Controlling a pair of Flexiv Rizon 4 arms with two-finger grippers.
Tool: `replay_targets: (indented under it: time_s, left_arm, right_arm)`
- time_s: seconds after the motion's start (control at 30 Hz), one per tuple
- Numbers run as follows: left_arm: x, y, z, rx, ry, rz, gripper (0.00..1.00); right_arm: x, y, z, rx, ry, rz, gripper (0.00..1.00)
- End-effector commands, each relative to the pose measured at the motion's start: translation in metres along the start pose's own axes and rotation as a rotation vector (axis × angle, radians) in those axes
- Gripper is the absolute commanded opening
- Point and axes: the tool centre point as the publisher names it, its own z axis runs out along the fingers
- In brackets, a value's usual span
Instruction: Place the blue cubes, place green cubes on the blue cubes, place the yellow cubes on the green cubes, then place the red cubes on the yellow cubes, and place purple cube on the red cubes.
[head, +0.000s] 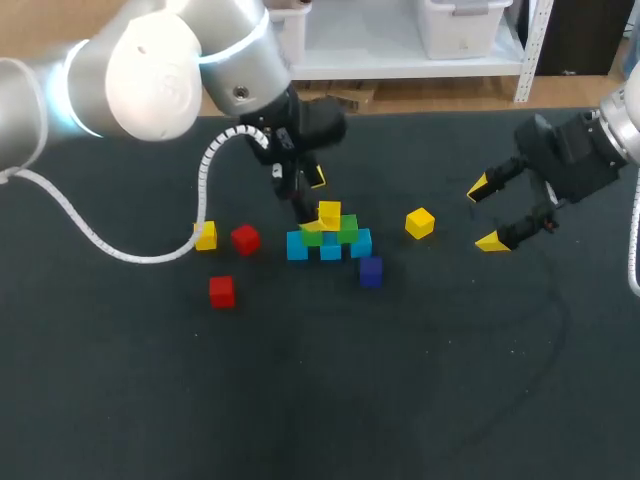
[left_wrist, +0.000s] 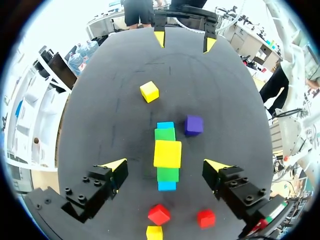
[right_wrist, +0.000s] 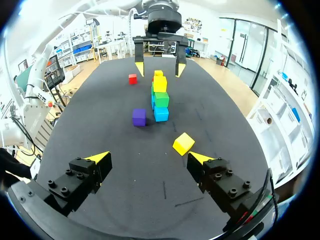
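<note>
Nearest on the tabletop (head: 300, 400) lie the near red cube (head: 222, 291) and, to its right, the purple cube (head: 371, 271), just in front of the right end of a row of three blue cubes (head: 330, 250). Two green cubes (head: 347, 230) rest on that row with the top yellow cube (head: 329, 213) on them; the far red cube (head: 245, 239) and left yellow cube (head: 206, 236) lie left of the row, the right yellow cube (head: 420, 222) to its right. The left fingers (head: 316, 177) hang spread wide over the stack, holding nothing, and the right fingers (head: 492, 241) are likewise released, well apart to the right.
</note>
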Motion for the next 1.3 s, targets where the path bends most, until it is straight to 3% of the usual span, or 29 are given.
replay_targets:
  time_s: [0.03,0.33,0.57,0.93,1.3]
  left_arm:
    - [0.016,-0.016,-0.021,-0.033,-0.001,-0.002,1.00]
    - [0.061,-0.021,-0.051,-0.084,0.039,-0.032,1.00]
    - [0.101,-0.019,-0.055,-0.082,0.051,-0.039,1.00]
    - [0.133,-0.008,-0.029,-0.052,0.103,-0.039,1.00]
    - [0.163,0.008,-0.009,-0.059,0.098,-0.077,1.00]
  right_arm:
    - [0.000,-0.001,0.001,-0.002,-0.003,-0.002,1.00]
    - [0.000,-0.001,0.001,-0.002,-0.003,-0.002,1.00]
    - [0.000,-0.001,0.001,-0.002,-0.003,-0.002,1.00]
    - [0.000,-0.001,0.001,-0.002,-0.003,-0.002,1.00]
    - [0.000,-0.001,0.001,-0.002,-0.003,-0.002,1.00]
